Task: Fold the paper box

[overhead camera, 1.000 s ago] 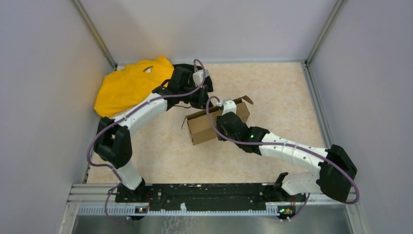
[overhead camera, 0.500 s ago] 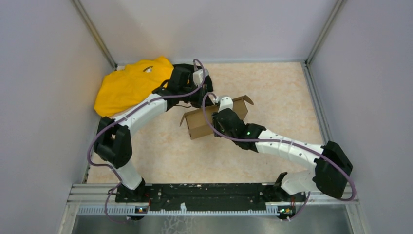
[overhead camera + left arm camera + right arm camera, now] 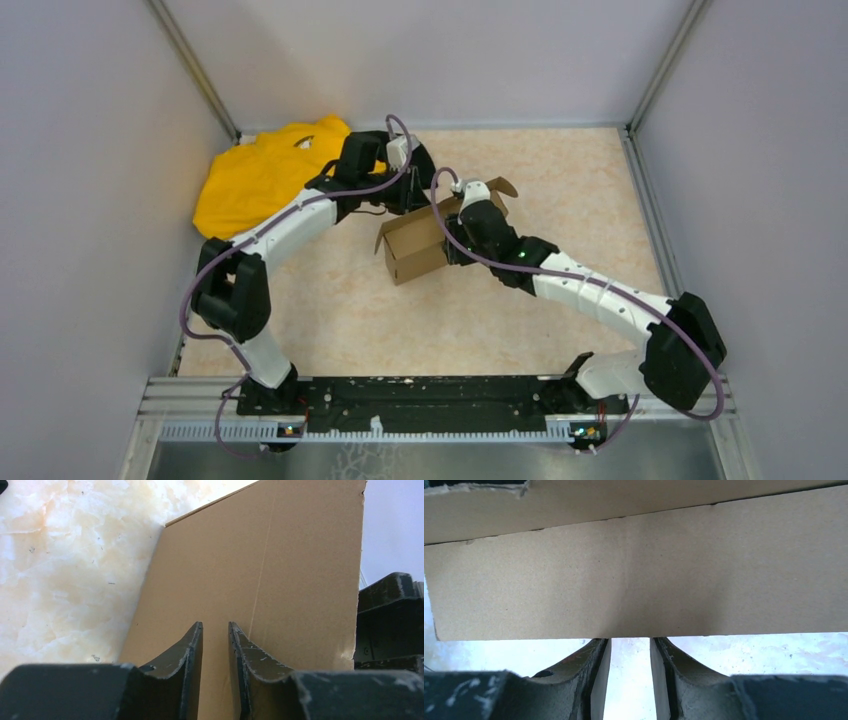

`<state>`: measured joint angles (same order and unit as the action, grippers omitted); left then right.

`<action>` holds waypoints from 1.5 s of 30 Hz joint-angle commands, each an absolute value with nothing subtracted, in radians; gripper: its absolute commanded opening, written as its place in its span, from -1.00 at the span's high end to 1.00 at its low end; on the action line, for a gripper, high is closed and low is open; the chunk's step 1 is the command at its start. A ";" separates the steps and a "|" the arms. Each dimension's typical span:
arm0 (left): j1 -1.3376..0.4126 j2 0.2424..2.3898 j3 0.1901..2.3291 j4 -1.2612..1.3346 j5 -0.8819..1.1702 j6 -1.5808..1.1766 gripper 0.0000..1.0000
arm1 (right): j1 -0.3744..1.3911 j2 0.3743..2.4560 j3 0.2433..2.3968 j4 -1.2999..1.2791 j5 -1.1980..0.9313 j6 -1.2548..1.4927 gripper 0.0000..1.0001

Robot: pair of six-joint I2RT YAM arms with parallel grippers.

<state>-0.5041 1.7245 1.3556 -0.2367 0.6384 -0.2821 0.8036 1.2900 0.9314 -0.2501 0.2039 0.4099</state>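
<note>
- Paper box sits on the table as a partly formed brown carton, flanked by the two tools. It is straight ahead of the left gripper and just beyond the tips of the right gripper.
- The left gripper's fingers stand slightly apart with nothing between them. A broad cardboard wall with one upright crease fills the space in front of them. I cannot tell whether the tips touch it.
- The right gripper's fingers are also narrowly apart, and only bare table shows in the gap. The free lower edge of a long panel lies right at their tips, and a second, rough-edged layer lies above it.
- The step in hand looks like squaring up the walls, with one tool bracing a side while the other works a panel.
- To do it well, the bracing tool should press flat against its wall near the crease rather than at a free corner, so the carton does not skid or twist.
- The right gripper should take the panel edge fully between its fingers before bending. A hold by the tips alone would likely slip or crumple the board.
- The bend should follow the scored line, slowly and square to it.
- A loose flap stands up at the box end beside the right wrist and may catch on it.
- The yellow cloth lies behind the left arm, well apart from the box.
</note>
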 commanded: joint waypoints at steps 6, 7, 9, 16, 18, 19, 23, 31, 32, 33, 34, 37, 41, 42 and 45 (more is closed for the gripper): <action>-0.490 1.729 1.360 -0.266 0.759 -0.263 0.35 | 0.767 1.264 1.057 -0.166 0.153 0.391 0.26; -0.486 1.729 1.359 -0.266 0.760 -0.262 0.35 | 0.767 1.261 1.063 -0.167 0.149 0.391 0.26; -0.480 1.727 1.360 -0.268 0.765 -0.262 0.35 | 0.767 1.257 1.076 -0.171 0.147 0.388 0.25; -0.469 1.720 1.352 -0.269 0.779 -0.261 0.36 | 0.762 1.282 1.107 -0.186 0.125 0.376 0.05; -0.469 1.714 1.346 -0.269 0.787 -0.264 0.36 | 0.762 1.279 1.099 -0.185 0.121 0.381 0.05; -0.469 1.710 1.342 -0.266 0.792 -0.266 0.36 | 0.762 1.277 1.091 -0.185 0.120 0.383 0.05; -0.469 1.686 1.322 -0.247 0.800 -0.272 0.36 | 0.762 1.255 1.045 -0.164 0.107 0.397 0.02; -0.469 1.670 1.295 -0.240 0.789 -0.272 0.35 | 0.761 1.212 0.987 -0.103 0.082 0.421 -0.21; -0.468 1.666 1.290 -0.237 0.789 -0.272 0.35 | 0.762 1.206 0.979 -0.096 0.078 0.425 -0.21; -0.469 1.663 1.284 -0.235 0.790 -0.273 0.35 | 0.762 1.201 0.971 -0.088 0.076 0.432 -0.22; -0.469 1.658 1.279 -0.233 0.789 -0.273 0.35 | 0.762 1.193 0.958 -0.080 0.072 0.435 -0.22; -0.468 1.647 1.266 -0.227 0.783 -0.273 0.35 | 0.762 1.177 0.931 -0.061 0.070 0.453 -0.25; -0.468 1.642 1.262 -0.227 0.783 -0.273 0.32 | 0.762 1.163 0.912 -0.043 0.071 0.470 -0.29; -0.467 1.641 1.261 -0.227 0.783 -0.273 0.29 | 0.762 1.158 0.908 -0.038 0.068 0.473 -0.30; -0.468 1.633 1.255 -0.225 0.784 -0.274 0.22 | 0.761 1.152 0.898 -0.036 0.074 0.481 -0.32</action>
